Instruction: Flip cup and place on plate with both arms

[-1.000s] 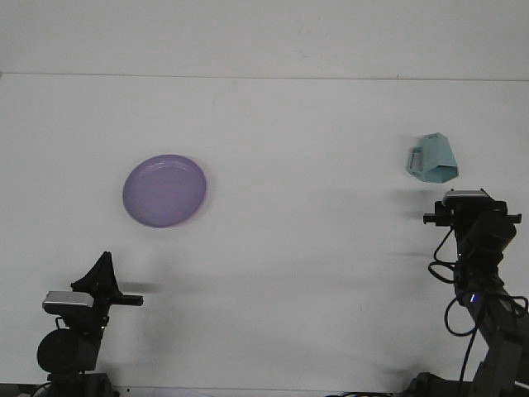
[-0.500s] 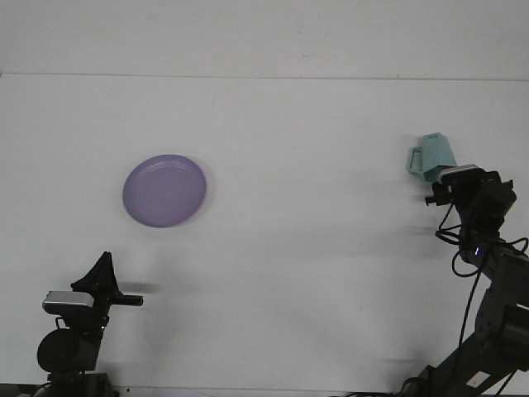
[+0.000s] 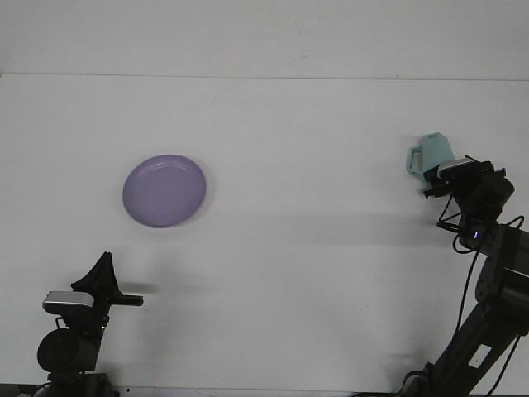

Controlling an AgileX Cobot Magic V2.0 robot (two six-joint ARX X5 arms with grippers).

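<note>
We find the cup (image 3: 431,155) at three o'clock on the white table (image 3: 314,248), lying on its side, mouth toward the near edge, its handle toward nine o'clock. The right gripper (image 3: 456,175) sits against the cup's near side, covering part of it; we cannot tell how its jaws stand. The purple plate (image 3: 164,190) lies at nine o'clock, well apart. The left gripper (image 3: 106,277) rests at seven o'clock, jaws pressed together.

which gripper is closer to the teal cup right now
Right. The right gripper is right at the teal cup, overlapping its near side in the front view. The left gripper sits far across the table, at the near left edge, below the purple plate.
</note>
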